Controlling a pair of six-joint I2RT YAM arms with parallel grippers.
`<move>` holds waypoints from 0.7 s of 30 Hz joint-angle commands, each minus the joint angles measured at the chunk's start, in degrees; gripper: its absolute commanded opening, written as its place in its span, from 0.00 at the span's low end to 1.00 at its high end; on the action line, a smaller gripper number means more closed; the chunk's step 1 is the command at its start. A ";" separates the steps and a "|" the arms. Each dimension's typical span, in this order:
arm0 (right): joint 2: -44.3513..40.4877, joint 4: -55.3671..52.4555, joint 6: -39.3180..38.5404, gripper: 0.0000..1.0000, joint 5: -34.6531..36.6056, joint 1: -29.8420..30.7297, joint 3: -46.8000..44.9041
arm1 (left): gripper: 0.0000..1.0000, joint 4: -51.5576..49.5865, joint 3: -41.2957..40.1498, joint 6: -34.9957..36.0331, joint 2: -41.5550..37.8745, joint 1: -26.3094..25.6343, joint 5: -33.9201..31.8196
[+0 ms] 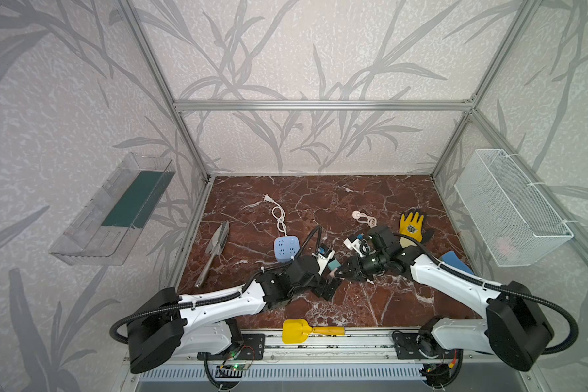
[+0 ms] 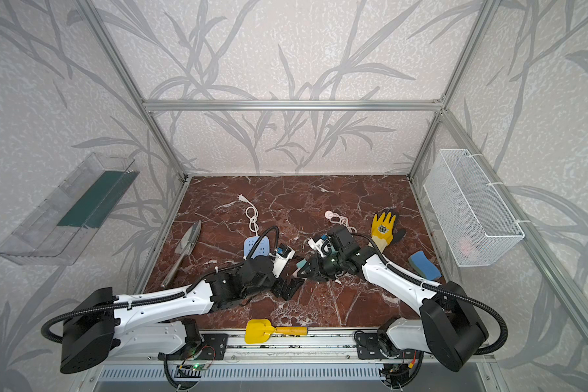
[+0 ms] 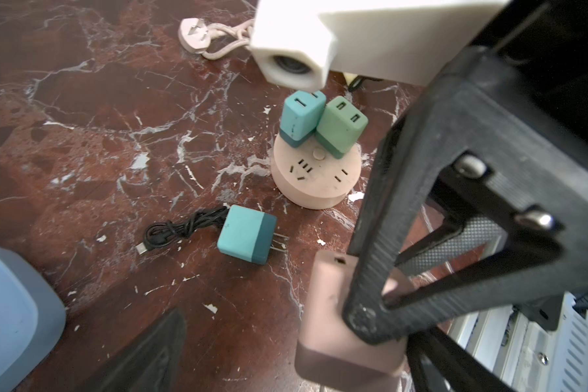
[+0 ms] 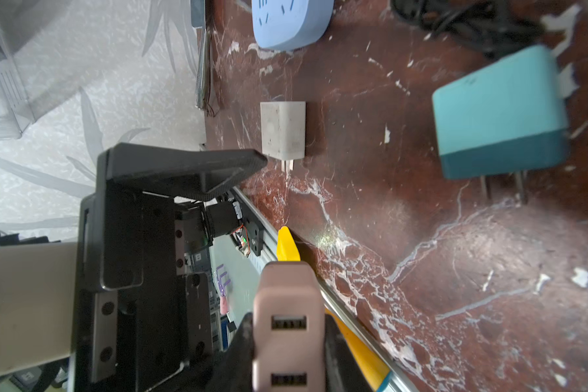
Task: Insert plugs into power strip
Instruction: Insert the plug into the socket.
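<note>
Between the arms, right end effector (image 4: pixel 287 334) grips a partly hidden pink plug (image 4: pixel 286 288); left end effector (image 1: pixel 327 287) gapes wide.

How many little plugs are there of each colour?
Teal plugs: 2
Green plug: 1
Pink plug: 1
White plug: 1
Total: 5

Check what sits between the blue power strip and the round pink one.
In the left wrist view: a loose teal plug lying on its side and a bundled black cable, nothing else.
</note>
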 commanded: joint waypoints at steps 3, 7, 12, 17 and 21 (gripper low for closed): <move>-1.70 -3.39 0.74 0.00 6.76 0.34 0.79 | 0.99 -10.18 4.28 -8.91 -1.25 4.54 -12.17; -3.48 -8.49 -0.40 0.00 13.87 0.40 2.95 | 0.99 -9.08 3.01 -10.16 -2.41 5.92 -12.14; -6.57 -12.10 -0.30 0.00 22.75 0.58 4.76 | 0.98 -5.88 0.80 -11.63 -4.28 8.52 -8.63; -6.44 -13.81 -0.29 0.00 27.68 1.75 6.43 | 0.96 -5.40 0.79 -11.71 -3.62 9.34 -7.89; -6.08 -15.23 -0.43 0.00 32.19 3.24 7.84 | 0.93 -5.95 1.39 -12.75 -2.88 9.91 -9.81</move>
